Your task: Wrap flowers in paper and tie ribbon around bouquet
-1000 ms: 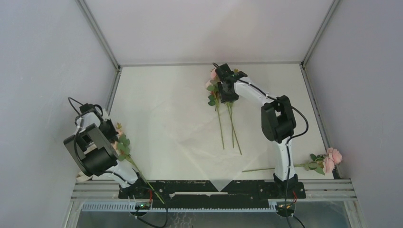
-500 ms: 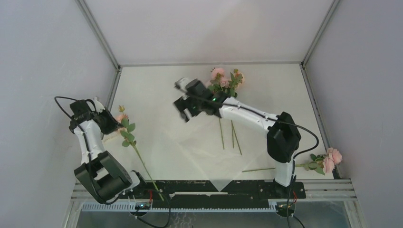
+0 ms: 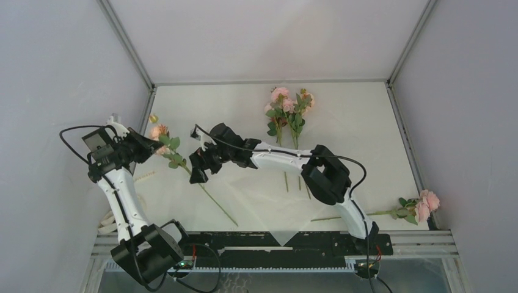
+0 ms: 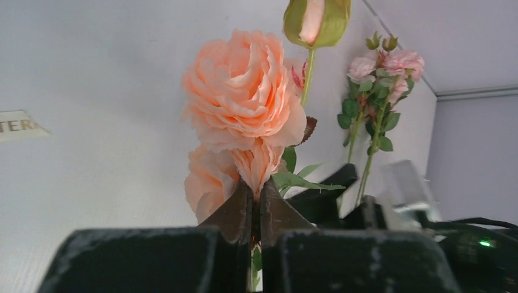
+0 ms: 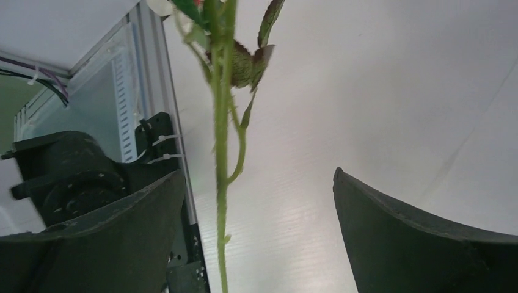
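Note:
My left gripper (image 3: 148, 145) is shut on a pink rose sprig (image 3: 161, 132) just under its bloom (image 4: 244, 104), with a green bud (image 4: 316, 21) above. The sprig's long stem (image 3: 215, 204) slants down over the paper (image 3: 269, 207), a thin translucent sheet spread on the table. My right gripper (image 3: 196, 174) is wide open around that stem (image 5: 221, 183), which runs closer to one finger (image 5: 110, 244) and touches neither. Three more flowers (image 3: 287, 110) lie at the back on the sheet. A further sprig (image 3: 421, 204) lies at the right edge. A cream strip (image 3: 144, 176), likely the ribbon, lies by the left arm.
Grey walls close in the white table (image 3: 354, 116) on three sides. A black rail (image 3: 281, 241) holding the arm bases runs along the near edge. The right arm (image 3: 324, 174) stretches leftward across the sheet.
The right gripper left the back flowers, swept left to the held sprig's stem and opened wide. The left gripper closed on the sprig and carried it up and toward the middle.

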Robot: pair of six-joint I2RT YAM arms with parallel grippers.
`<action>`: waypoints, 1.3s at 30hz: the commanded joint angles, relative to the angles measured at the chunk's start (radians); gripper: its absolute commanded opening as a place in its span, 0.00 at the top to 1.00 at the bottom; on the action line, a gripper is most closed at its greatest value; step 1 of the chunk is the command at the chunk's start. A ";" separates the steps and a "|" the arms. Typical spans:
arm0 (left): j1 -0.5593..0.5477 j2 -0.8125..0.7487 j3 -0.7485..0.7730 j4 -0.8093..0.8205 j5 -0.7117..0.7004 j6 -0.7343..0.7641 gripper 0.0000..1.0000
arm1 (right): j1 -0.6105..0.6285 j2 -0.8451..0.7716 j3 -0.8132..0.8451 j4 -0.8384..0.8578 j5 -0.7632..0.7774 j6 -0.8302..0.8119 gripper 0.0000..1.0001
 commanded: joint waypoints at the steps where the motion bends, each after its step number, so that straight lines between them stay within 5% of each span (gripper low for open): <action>1: -0.022 0.001 0.039 0.036 0.058 -0.070 1.00 | 0.019 0.056 0.095 0.043 -0.007 0.030 0.06; 4: -0.023 0.000 0.045 0.036 0.038 -0.066 1.00 | 0.024 0.074 0.100 0.047 -0.060 0.039 0.43; 7: -0.022 0.007 0.061 0.034 0.026 -0.070 1.00 | 0.024 0.073 0.114 0.028 -0.080 0.030 0.94; 8: -0.022 0.009 0.066 0.033 0.021 -0.071 1.00 | 0.023 0.067 0.118 0.017 -0.087 0.028 1.00; 21: -0.115 0.009 0.065 0.083 -0.061 -0.059 1.00 | -0.113 -0.134 -0.100 0.193 -0.092 0.136 1.00; 22: -0.138 0.019 0.070 0.090 -0.056 -0.048 0.95 | -0.125 -0.149 -0.110 0.190 -0.089 0.136 1.00; 24: -0.192 0.052 0.103 0.071 -0.061 -0.007 0.51 | -0.158 -0.194 -0.142 0.179 -0.074 0.144 1.00; 27: -0.259 0.101 0.142 0.057 -0.095 0.038 0.13 | -0.231 -0.305 -0.212 0.133 0.023 0.143 1.00; 34: -0.460 0.245 0.126 0.079 -0.441 0.199 0.15 | -0.383 -0.392 -0.316 -0.184 0.580 -0.038 1.00; 39: -0.537 0.321 0.125 0.091 -0.449 0.203 0.16 | -0.455 -0.288 -0.277 -0.273 0.688 -0.033 0.98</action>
